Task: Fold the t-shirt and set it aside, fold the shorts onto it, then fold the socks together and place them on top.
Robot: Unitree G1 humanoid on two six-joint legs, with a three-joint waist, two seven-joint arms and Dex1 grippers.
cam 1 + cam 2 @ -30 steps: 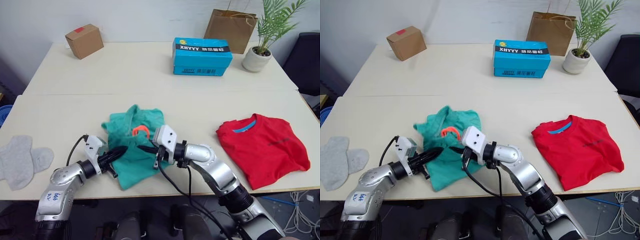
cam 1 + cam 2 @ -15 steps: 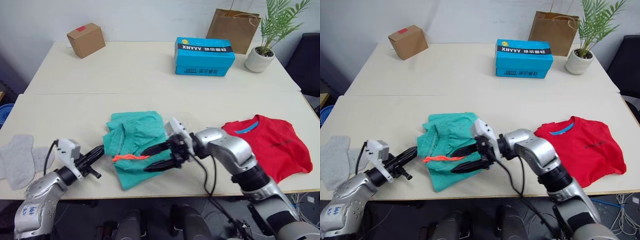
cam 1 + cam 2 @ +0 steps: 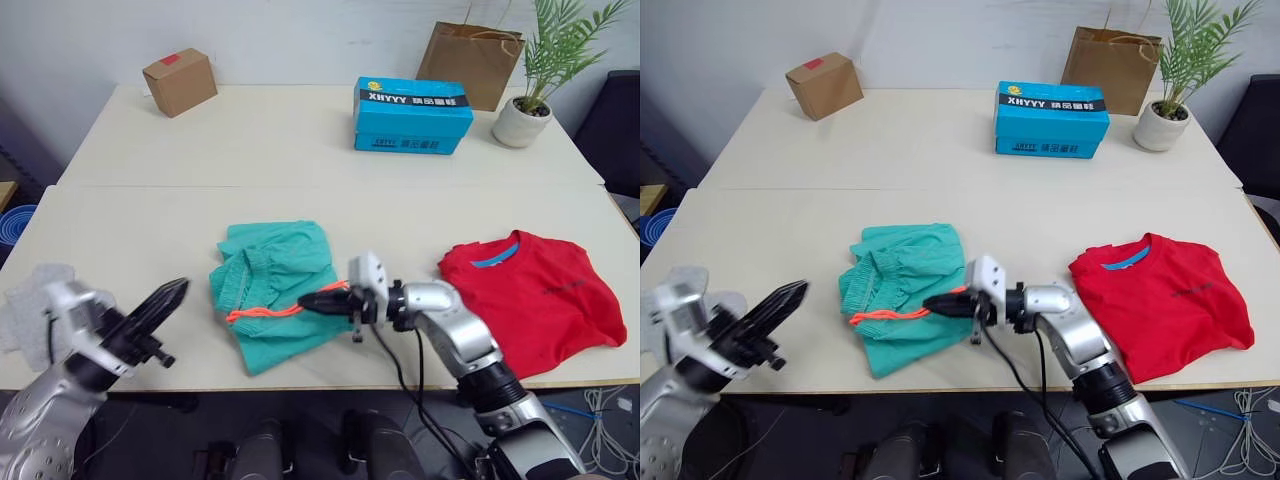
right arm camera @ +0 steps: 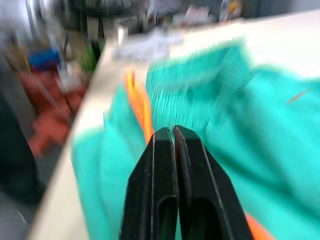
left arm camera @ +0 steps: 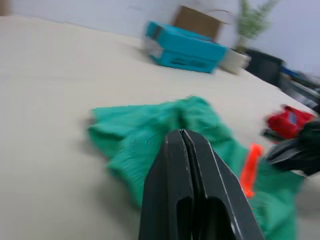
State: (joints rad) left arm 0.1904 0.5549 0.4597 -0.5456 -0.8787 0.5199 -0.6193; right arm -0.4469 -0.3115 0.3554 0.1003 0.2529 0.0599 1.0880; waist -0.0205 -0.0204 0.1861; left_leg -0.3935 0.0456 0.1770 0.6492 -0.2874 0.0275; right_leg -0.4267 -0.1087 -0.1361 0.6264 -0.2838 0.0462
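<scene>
One shorts (image 3: 272,290) and one t-shirt (image 3: 540,295) lie apart; left claw (image 3: 172,292) and right claw (image 3: 312,301) closed, empty.

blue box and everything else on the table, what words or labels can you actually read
"XHYYY" in white on the dark band of the blue box; the characters after it are too small to read.
The line on the box's front side is too small to read.
The dark chest print on the t-shirt is illegible.

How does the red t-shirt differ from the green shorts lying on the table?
The t-shirt is red and lies smooth and flat on the robot's right; the shorts are teal, rumpled, and lie in the middle. The shorts carry an orange drawstring, the t-shirt a blue neckband. The right gripper hovers over the shorts. Both rest on the table.
</scene>
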